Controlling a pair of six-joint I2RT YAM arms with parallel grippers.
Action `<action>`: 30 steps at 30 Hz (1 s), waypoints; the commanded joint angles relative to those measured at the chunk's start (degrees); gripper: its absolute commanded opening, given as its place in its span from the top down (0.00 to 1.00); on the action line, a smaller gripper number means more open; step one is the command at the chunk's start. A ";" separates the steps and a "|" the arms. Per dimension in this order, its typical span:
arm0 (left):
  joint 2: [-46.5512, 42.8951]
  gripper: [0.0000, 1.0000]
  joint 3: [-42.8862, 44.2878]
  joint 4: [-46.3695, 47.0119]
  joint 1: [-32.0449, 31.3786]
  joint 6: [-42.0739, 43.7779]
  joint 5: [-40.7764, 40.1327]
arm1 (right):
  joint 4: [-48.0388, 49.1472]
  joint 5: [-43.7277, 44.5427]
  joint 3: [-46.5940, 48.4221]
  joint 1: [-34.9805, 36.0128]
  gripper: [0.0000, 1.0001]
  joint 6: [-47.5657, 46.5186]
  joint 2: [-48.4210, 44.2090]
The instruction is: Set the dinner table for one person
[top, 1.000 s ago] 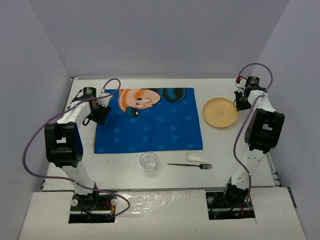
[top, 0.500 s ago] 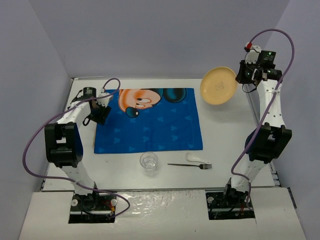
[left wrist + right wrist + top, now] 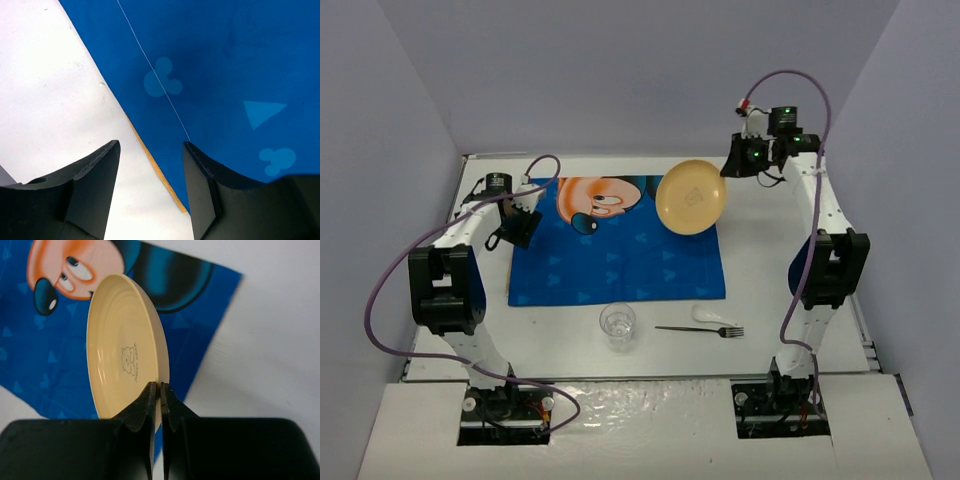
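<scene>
Now, right fingers (image 3: 149, 401): clamped on rim of yellow plate (image 3: 125, 350), over one-o'clock corner of placemat (image 3: 620, 262).
Left fingers (image 3: 97, 175): apart, empty.
Risk: thin edge grip, plate may slip.

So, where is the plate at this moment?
In the top view the plate hangs tilted in the air, held at its rim by the right claw, and is seen over the far right corner of the blue mat.
</scene>
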 commanded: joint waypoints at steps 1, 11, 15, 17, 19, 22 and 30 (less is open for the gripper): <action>-4.89 0.50 3.07 0.19 0.40 -0.55 -0.20 | -0.13 -7.70 4.38 6.31 1.00 1.82 2.17; -5.28 0.50 4.07 -1.04 0.37 -1.04 -0.26 | -0.31 -12.94 10.77 17.49 1.00 2.40 10.31; -5.17 0.50 4.11 -1.02 0.31 -0.99 -0.56 | -0.40 -13.47 12.83 20.48 1.00 1.82 13.36; -5.26 0.50 4.03 -1.04 0.40 -1.01 -0.55 | -0.32 -13.42 14.15 21.66 1.00 1.20 14.95; -5.51 0.50 3.79 -0.98 0.40 -1.17 -0.58 | -0.42 -13.53 16.74 22.43 1.00 1.15 17.08; -6.07 0.50 2.91 -0.61 0.40 -1.03 -0.64 | -0.47 -13.99 19.52 22.91 1.00 1.34 20.13; -6.11 0.50 3.33 -0.68 0.31 -1.17 -0.80 | -0.31 -11.59 21.84 23.27 1.00 -0.96 25.32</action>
